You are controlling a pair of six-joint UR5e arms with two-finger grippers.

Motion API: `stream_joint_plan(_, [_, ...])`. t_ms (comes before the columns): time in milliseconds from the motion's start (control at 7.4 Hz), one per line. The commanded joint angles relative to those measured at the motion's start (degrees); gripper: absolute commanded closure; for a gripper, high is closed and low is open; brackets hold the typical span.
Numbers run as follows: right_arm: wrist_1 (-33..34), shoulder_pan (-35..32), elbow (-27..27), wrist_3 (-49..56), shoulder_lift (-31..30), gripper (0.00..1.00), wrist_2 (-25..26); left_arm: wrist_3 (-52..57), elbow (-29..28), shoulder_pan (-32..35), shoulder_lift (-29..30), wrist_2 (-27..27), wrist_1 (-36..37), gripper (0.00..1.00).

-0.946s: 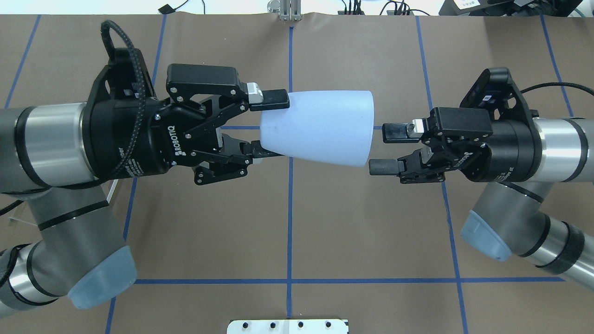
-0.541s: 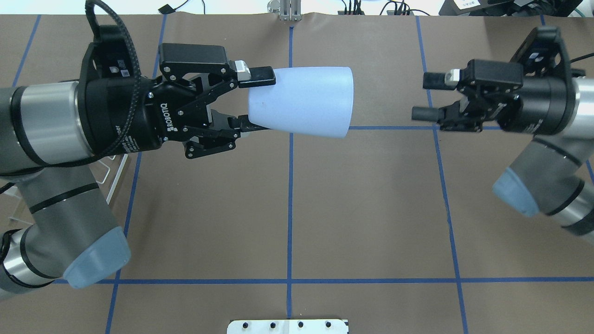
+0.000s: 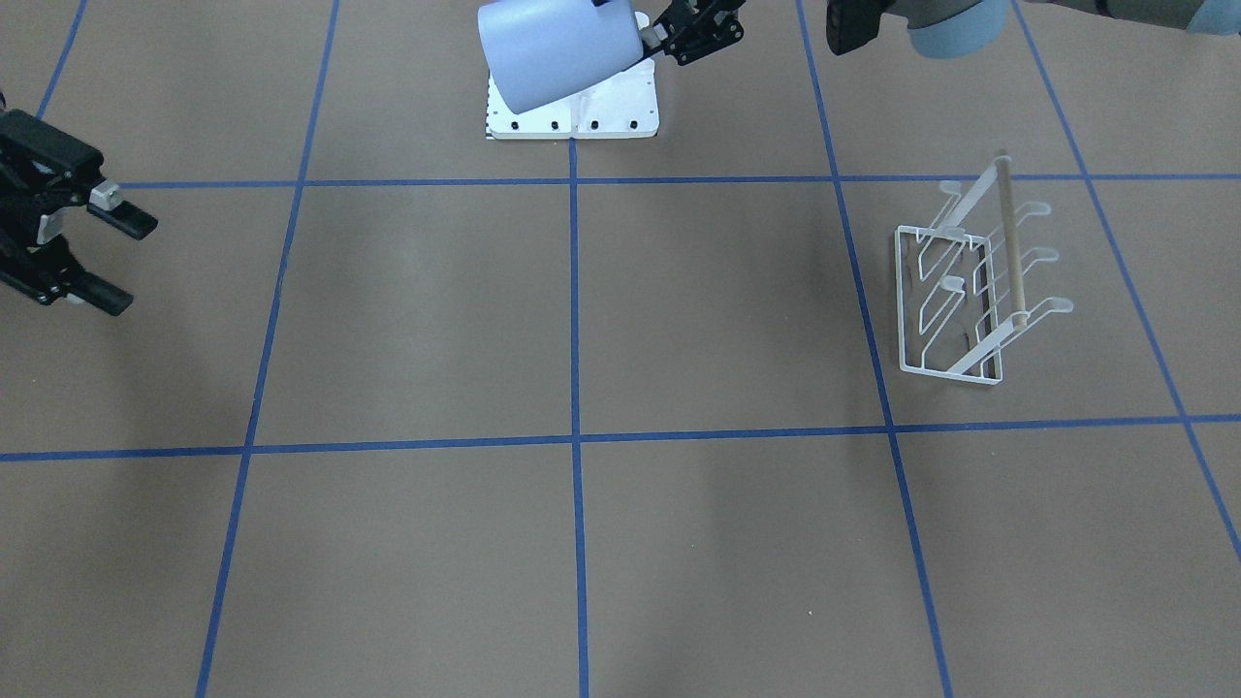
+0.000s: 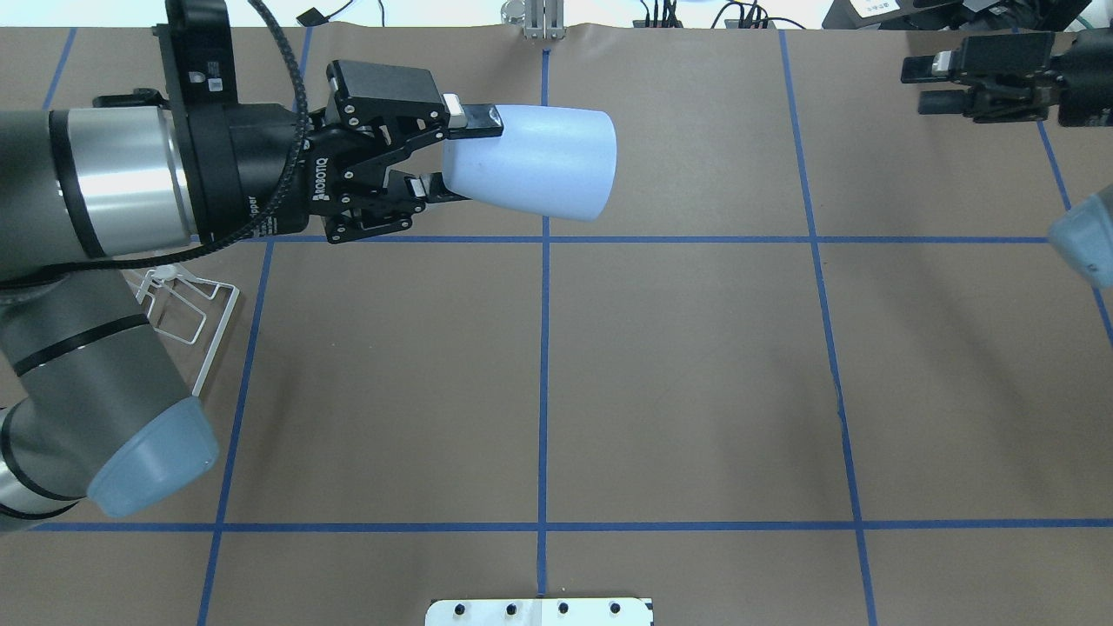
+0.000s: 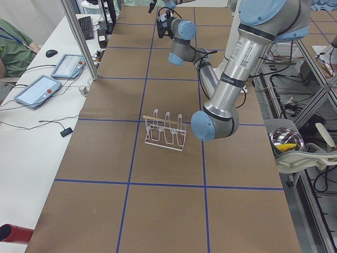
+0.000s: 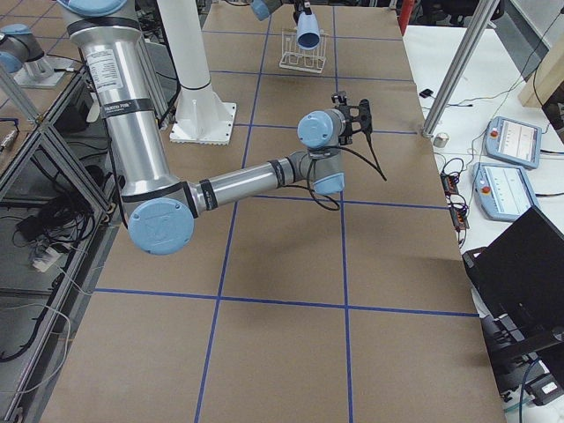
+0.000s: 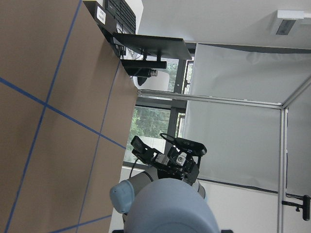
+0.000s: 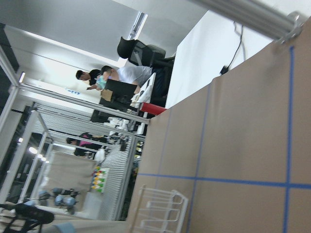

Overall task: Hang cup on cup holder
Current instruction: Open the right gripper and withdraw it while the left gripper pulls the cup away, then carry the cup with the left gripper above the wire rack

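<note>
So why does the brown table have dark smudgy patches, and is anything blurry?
Front-facing view: the smudges on the table are soft shadows, not stains, probably from the arms above. Overhead view: the same faint shadows lie on the right, and the cup in the left claw looks sharp. Right wrist view: the picture is turned sideways.

Brown paper is covering the long table (image 4: 696,391), and blue tape lines (image 4: 543,391) are crossing it in a grid. A white side bench (image 5: 31,137) is running along one edge, carrying two grey tablets (image 5: 38,90) and a keyboard (image 5: 86,27); a person in green (image 5: 11,42) is sitting at it. An aluminium post (image 5: 79,39) is rising from the table's edge. A black laptop (image 6: 520,264) is standing open off the table's side. A window (image 7: 153,133) is showing green trees, white panels (image 7: 233,136) are closing off the space, and a ceiling light (image 7: 290,17) is sitting overhead. Two people (image 8: 116,75) are sitting near a black office chair (image 8: 143,51).
</note>
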State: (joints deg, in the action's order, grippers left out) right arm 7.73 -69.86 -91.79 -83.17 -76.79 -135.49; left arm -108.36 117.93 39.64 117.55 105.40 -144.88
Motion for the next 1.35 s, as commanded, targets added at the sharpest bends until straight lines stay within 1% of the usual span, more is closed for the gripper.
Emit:
stream_joint_plan(0, [16.11,-4.22,0.64,18.05,-3.78,0.0,-3.2,11.28,5.44,0.79,-0.65,-0.02,17.09,1.0])
stream_joint_plan(135, [23.4,-5.1,0.64,26.49,-5.37,0.0,-2.85,15.59,6.51,0.97,-0.74,-0.11,22.66,1.0])
stream_joint_plan(270, [31.48,-6.33,0.56,38.06,-6.69,0.0,-2.24,18.68,6.44,1.58,-0.74,-0.11,26.11,1.0])
stream_joint_plan(405, [39.13,-7.38,0.55,46.87,-7.14,0.0,-1.97,21.93,6.44,2.28,-1.09,-0.11,29.45,1.0])
stream_joint_plan(541, [45.21,-7.92,0.55,53.75,-7.84,0.0,-1.36,25.62,6.44,2.98,-1.09,-0.11,32.44,1.0])
stream_joint_plan(811, [55.5,-7.57,0.55,64.22,-10.38,0.0,0.84,32.31,6.44,3.86,-1.7,-0.02,39.3,1.0])
stream_joint_plan(1081, [66.83,-7.31,0.47,73.99,-10.49,0.0,3.56,39.78,6.35,5.79,-3.54,0.06,43.79,1.0])
stream_joint_plan(1216, [71.67,-7.22,0.29,76.47,-10.22,0.0,3.92,42.76,6.35,6.67,-3.55,0.07,46.42,1.0])
